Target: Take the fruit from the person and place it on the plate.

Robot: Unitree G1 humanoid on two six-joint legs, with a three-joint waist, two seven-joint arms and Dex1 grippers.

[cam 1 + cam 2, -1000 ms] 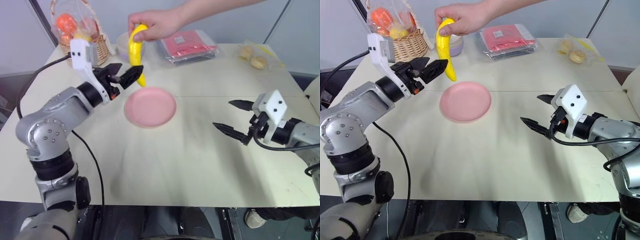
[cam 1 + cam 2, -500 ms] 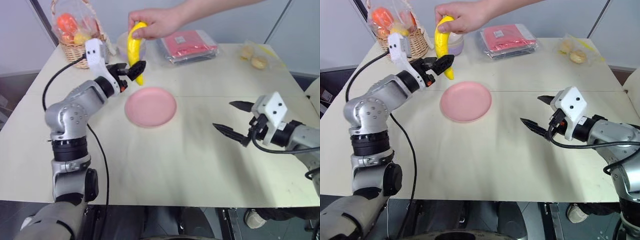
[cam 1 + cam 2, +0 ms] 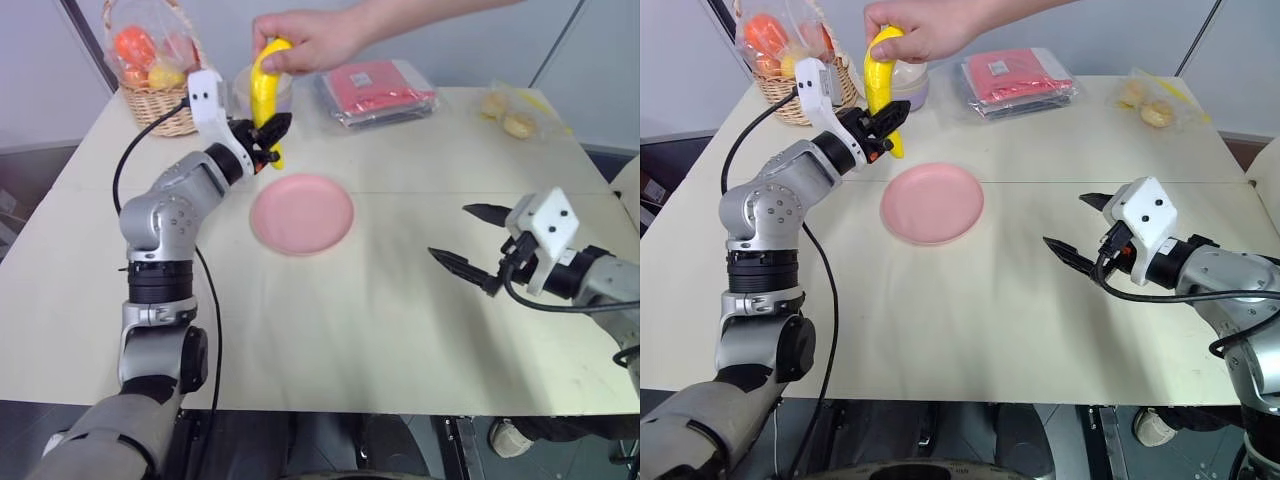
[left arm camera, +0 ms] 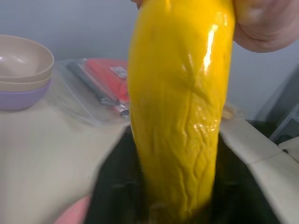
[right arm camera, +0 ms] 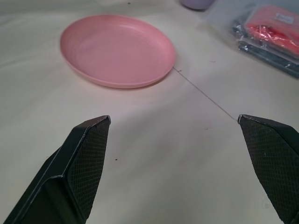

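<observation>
Left wrist view: left claw (image 3: 270, 139) clenched on the banana (image 3: 266, 95), hanging near-vertical from the person's hand (image 3: 305, 40). Plate (image 3: 302, 213) lies just below; right claw (image 3: 473, 240) released, well apart.

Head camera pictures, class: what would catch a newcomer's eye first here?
First, the bright yellow banana above the table's far left, gripped at its top by a person's hand and clamped lower down by the left tool. Next, the empty pink plate lying just in front of it, then the right tool hovering open over the table's right side.
</observation>
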